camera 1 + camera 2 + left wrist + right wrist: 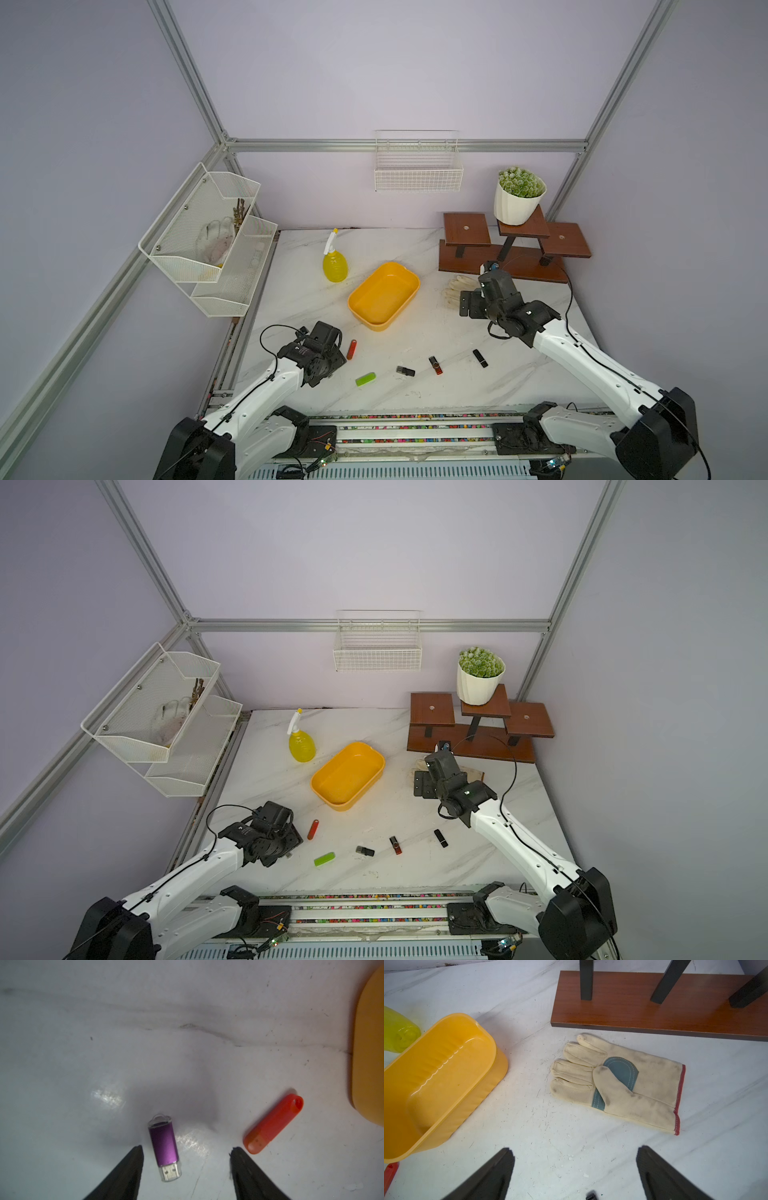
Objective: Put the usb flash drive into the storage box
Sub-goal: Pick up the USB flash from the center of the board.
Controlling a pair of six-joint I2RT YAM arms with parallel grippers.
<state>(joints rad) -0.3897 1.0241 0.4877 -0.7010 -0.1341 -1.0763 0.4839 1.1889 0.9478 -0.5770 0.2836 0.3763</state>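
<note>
At the left gripper (186, 1150): jaws stand apart, straddling the purple drive (164, 1145) without touching it; nothing is held.
Target, purple drive: flat on the marble table (83, 1064), metal plug under a clear cap, lying nearer one fingertip than the other; the arm hides it in both top views.
Idle side, right gripper (575, 1150): spread wide and empty, hovering over bare marble near the glove (618, 1084).
Goal, storage box (374, 325): mid-table, empty in both top views and in the right wrist view.
Other sticks: red drive (274, 1124) just beside the left jaws; green drive (365, 379), grey-black drive (405, 371), swivel drive (435, 365) and black drive (480, 358) lie strung along the near side.
Done: nothing yet, I judge; no drive is in the box.
Left to do: pinch the purple drive, lift, carry it over the rim, let go.
Watch: it sits off-centre, so I expect it may slide before both pads bite.
</note>
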